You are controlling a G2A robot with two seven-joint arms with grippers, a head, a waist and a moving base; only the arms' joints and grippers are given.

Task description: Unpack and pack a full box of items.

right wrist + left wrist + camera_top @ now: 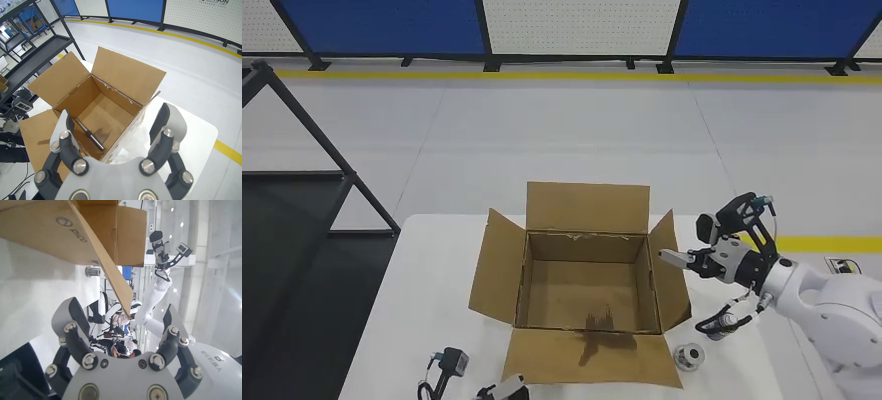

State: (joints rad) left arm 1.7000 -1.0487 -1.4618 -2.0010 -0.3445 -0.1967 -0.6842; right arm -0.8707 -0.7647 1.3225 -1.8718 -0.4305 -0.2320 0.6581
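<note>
Table (432,300): one box (587,248), perhaps one rod (89,134).

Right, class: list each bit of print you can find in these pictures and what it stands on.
Cardboard box, outer wall: a round logo and one short word, left unquoted as a brand name.
Side label on the same box: too small to read.
White wall panel, top edge: lettering cut off, not readable.

Robot lab hall: blue and white pegboard partitions (582,25), yellow floor lines (542,74), black steel shelving (37,51).
</note>
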